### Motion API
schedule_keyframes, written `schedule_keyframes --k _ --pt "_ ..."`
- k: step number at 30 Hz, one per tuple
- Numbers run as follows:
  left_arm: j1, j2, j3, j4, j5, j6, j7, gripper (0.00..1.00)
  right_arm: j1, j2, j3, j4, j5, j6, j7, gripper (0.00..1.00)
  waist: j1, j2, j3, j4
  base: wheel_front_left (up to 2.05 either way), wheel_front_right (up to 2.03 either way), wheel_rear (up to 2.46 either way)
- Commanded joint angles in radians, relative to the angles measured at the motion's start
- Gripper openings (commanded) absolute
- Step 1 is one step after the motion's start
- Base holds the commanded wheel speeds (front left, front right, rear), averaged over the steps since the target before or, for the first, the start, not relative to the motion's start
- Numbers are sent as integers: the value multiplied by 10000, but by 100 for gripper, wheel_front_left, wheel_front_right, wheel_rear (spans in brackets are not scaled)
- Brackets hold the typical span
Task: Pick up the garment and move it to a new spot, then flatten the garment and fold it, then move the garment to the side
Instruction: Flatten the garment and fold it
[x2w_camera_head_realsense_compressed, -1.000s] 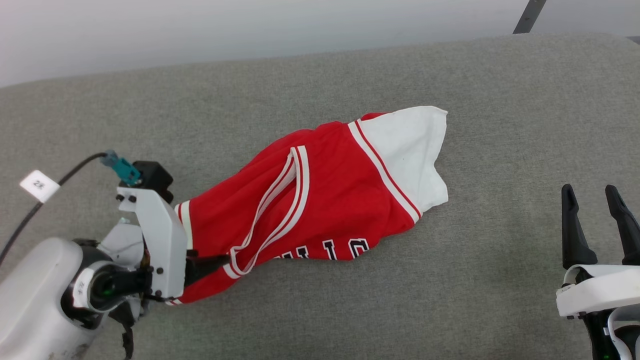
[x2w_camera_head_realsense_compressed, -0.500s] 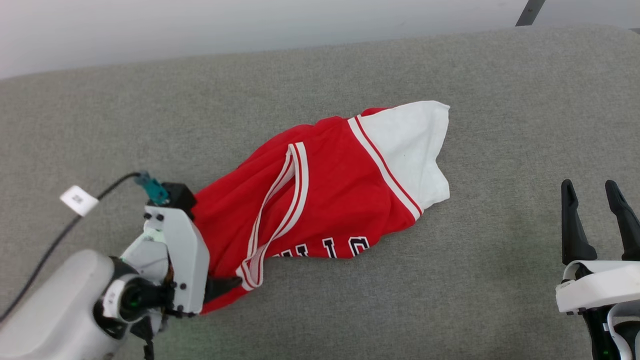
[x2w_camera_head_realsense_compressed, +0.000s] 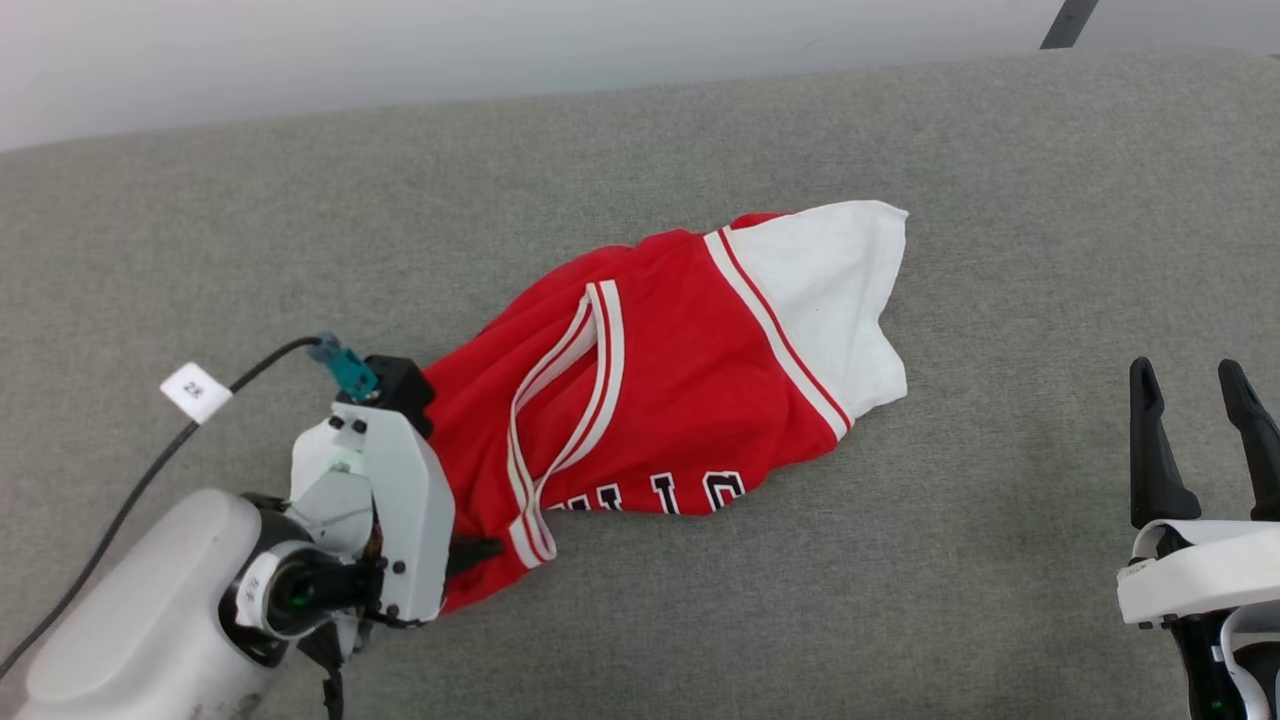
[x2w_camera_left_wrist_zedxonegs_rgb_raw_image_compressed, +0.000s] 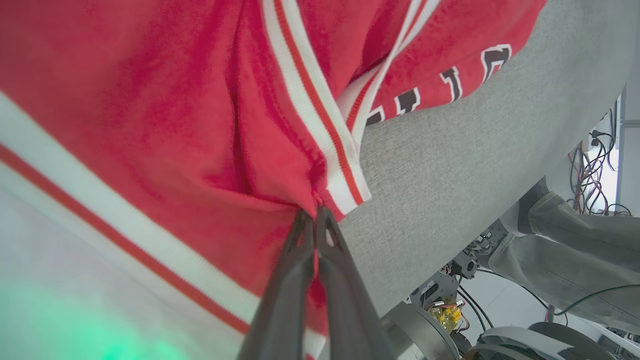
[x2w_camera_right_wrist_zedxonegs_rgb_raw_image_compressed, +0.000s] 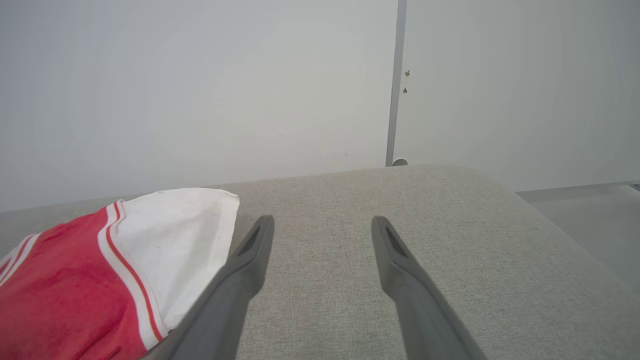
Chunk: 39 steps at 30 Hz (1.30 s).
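On the grey cushion (x2w_camera_head_realsense_compressed: 1000, 250): the garment (x2w_camera_head_realsense_compressed: 690, 400) lies bunched on a slant, with its white sleeve (x2w_camera_head_realsense_compressed: 830, 290) toward the far right and its lettering (x2w_camera_head_realsense_compressed: 690, 492) along the near edge.
Left arm: reaches in from the lower left, wrist turned so the fingers point sideways into the garment's near-left end.
Left gripper (x2w_camera_head_realsense_compressed: 488, 550): fingers pressed together, pinching red cloth just beside the striped trim (x2w_camera_left_wrist_zedxonegs_rgb_raw_image_compressed: 320, 125).
Right gripper (x2w_camera_head_realsense_compressed: 1195, 385): fingers apart and pointing away, over bare cushion, well apart from the sleeve.
Edges: the far edge meets a pale wall (x2w_camera_right_wrist_zedxonegs_rgb_raw_image_compressed: 200, 90); the right end rounds off.
Open room: bare cushion between the sleeve and the right gripper, and beyond the garment toward the wall.
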Motion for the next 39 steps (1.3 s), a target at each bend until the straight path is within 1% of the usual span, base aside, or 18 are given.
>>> schedule_keyframes --k 1,5,10,17,24,25,26,27,28,29,30,36,39 --pt "74 28 -17 -187 -75 38 68 0 -36 0 -20 -8 -78 -10 -37 100 0 0 -13 32 0 0 0" --pt "276 79 -22 -668 -144 41 74 0 -35 27 7 -30 -71 -10 -24 100 0 0 -9 63 0 0 0" --pt "634 325 -163 -1135 171 94 -79 0 -65 43 0 -30 -45 -10 -47 100 0 0 42 51 0 0 0" --pt "1423 549 -510 -1459 761 85 -672 0 0 77 -52 40 -14 -10 -87 100 0 0 73 22 0 0 0" --pt "1752 400 -597 -1264 1198 92 -1434 0 -2 61 -91 45 -34 -10 -56 100 0 0 88 81 0 0 0" --pt "1793 352 -597 -1197 1215 68 -1546 6 -3 66 -90 34 -54 -10 -41 100 0 0 78 94 0 0 0" --pt "1815 335 -595 -1142 1279 46 -1668 21 -11 72 -82 21 -73 -10 -23 100 0 0 64 105 0 0 0" --pt "1799 344 -577 -1108 1369 15 -1805 44 -21 77 -59 10 -88 -10 -11 100 0 0 46 116 0 0 0" --pt "1804 311 -521 -1064 1361 30 -1935 60 -26 78 -43 3 -90 -10 -3 100 0 0 23 137 0 0 0" --pt "1824 284 -483 -1053 1312 -24 -2016 87 -21 72 -22 9 -91 -10 12 100 0 0 -15 160 0 0 0" --pt "1822 289 -415 -1057 1295 -57 -2128 100 -12 43 7 28 -87 -10 16 100 0 0 -61 186 0 0 0" --pt "1839 451 168 -1132 1129 102 -2735 100 -25 -246 255 251 97 -10 215 100 0 0 -536 430 0 0 0" --pt "1888 524 558 -1232 1108 60 -3308 100 -105 -441 480 378 208 -10 395 100 0 0 -841 610 0 0 0"
